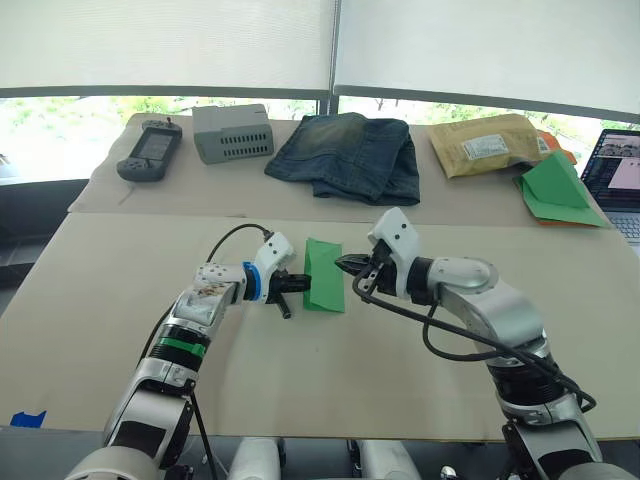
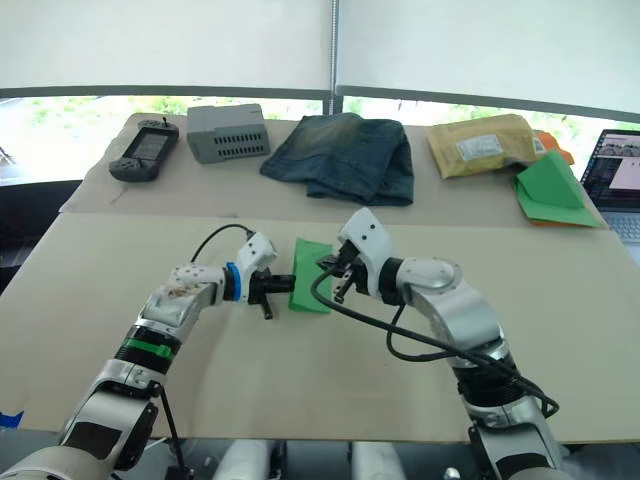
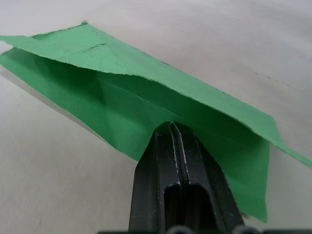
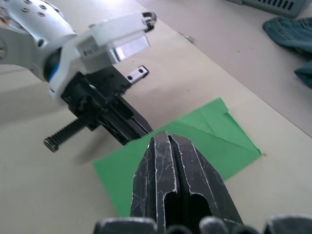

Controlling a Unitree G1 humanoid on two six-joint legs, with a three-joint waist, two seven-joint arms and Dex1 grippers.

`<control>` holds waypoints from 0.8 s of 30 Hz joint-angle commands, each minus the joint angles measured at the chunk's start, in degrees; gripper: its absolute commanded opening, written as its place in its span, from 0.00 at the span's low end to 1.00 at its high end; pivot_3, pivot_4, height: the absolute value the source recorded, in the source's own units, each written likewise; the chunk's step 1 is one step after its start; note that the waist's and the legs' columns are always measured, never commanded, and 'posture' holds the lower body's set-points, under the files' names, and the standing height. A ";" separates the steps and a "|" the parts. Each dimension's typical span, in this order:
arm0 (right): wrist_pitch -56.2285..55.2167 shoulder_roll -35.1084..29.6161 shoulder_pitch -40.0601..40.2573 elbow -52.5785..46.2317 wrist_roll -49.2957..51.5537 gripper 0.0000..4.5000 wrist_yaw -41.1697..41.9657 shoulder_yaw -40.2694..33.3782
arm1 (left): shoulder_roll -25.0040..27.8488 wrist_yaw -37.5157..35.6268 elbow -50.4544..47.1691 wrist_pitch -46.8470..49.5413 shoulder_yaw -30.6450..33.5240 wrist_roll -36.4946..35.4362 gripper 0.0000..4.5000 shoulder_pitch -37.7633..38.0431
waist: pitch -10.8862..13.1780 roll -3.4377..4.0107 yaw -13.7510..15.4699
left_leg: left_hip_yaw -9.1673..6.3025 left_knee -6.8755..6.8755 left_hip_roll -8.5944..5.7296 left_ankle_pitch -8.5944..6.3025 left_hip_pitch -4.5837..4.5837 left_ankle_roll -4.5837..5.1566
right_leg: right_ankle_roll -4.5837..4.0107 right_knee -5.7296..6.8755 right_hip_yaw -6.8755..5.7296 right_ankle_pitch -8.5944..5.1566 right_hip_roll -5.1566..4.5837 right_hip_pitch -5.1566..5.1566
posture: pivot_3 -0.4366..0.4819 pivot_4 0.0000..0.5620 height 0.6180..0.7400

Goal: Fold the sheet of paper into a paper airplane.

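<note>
Beige tabletop (image 1: 120,330) is filling the frame's lower half, with the folded sheet of paper (image 1: 323,274) lying at centre. Left gripper (image 1: 298,283) is reaching into the open fold at the paper's left edge with fingers pressed together; the left wrist view is showing a lifted flap. Right gripper (image 1: 343,263) is sitting at the paper's right edge, fingers together, nothing visibly between them. Across the top, a handheld device (image 1: 150,150), grey box (image 1: 232,131), folded jeans (image 1: 350,152), labelled envelope (image 1: 485,143) with unreadable writing, green triangular stack (image 1: 556,190) and laptop (image 1: 614,175) are lying.
</note>
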 commanded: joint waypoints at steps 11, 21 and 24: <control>14.40 -5.80 6.10 -14.52 6.26 0.01 -1.58 0.16 | -1.96 -3.20 -1.55 0.65 0.12 -1.66 0.00 -3.62 | 0.01 -0.02 0.21 | -0.08 0.03 -0.04 0.00 -0.09 0.01 | 0.02 -0.03 -0.03 0.00 -0.03 -0.02 | 0.48 0.27 0.95; 18.92 -6.69 9.40 -17.85 9.16 0.01 -5.08 -1.89 | -4.05 -4.63 0.15 0.29 -1.33 -0.62 0.00 -6.63 | 0.01 -0.02 0.19 | -0.09 0.04 -0.06 0.00 -0.10 0.01 | 0.06 -0.03 -0.03 -0.02 -0.03 -0.02 | 0.48 0.27 0.95; 20.08 -5.72 8.99 -18.87 10.36 0.01 -6.34 -1.73 | -5.65 -4.24 2.39 -0.75 -2.03 0.27 0.00 -7.21 | 0.01 -0.02 0.19 | -0.10 0.04 -0.06 0.00 -0.10 0.01 | 0.20 -0.03 -0.03 -0.10 -0.02 -0.01 | 0.48 0.27 0.95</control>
